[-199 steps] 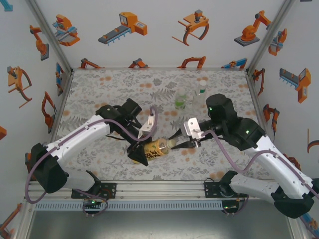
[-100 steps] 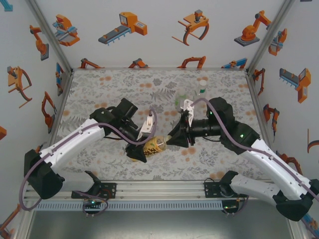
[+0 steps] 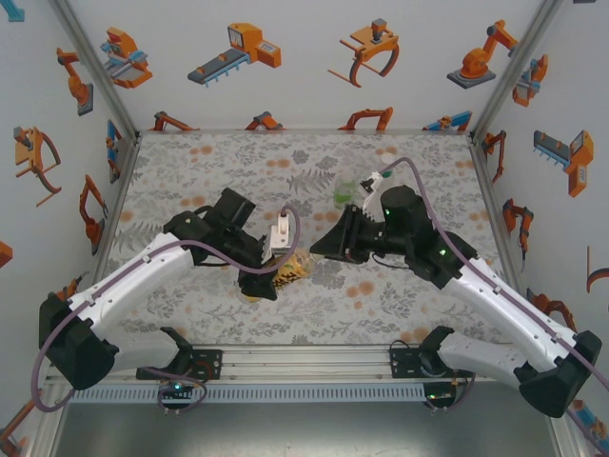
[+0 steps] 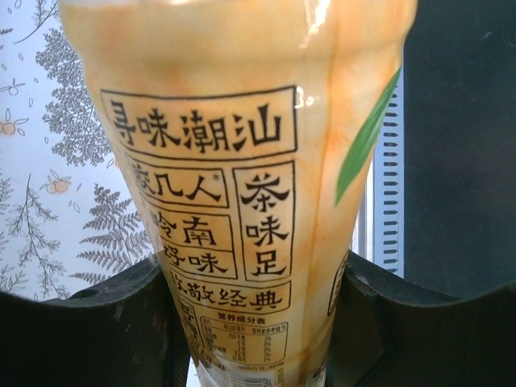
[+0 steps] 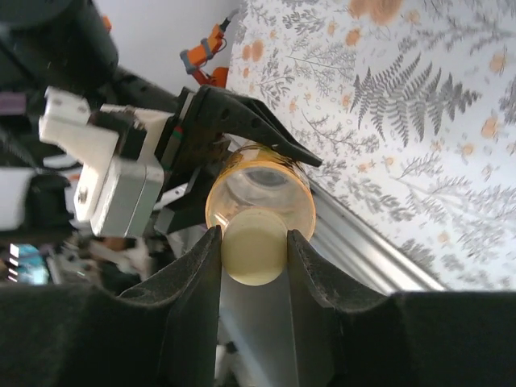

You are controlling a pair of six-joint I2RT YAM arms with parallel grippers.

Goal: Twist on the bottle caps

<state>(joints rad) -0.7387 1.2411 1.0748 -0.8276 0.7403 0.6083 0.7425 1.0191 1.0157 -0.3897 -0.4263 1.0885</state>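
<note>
Gripping the amber bottle, left gripper closed — right gripper pinches pale cap at its mouth, well off table edges.

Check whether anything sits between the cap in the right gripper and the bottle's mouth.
Nothing visible does. The cap, held in the right gripper, lines up right at the amber bottle mouth, with nothing between them.

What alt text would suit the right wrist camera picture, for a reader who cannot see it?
The right gripper pinches a pale yellow cap between two black fingers, lined up end-on with the mouth of an amber bottle. The left gripper clamps that bottle from behind, and a fern-and-flower patterned table shows at upper right.
</note>
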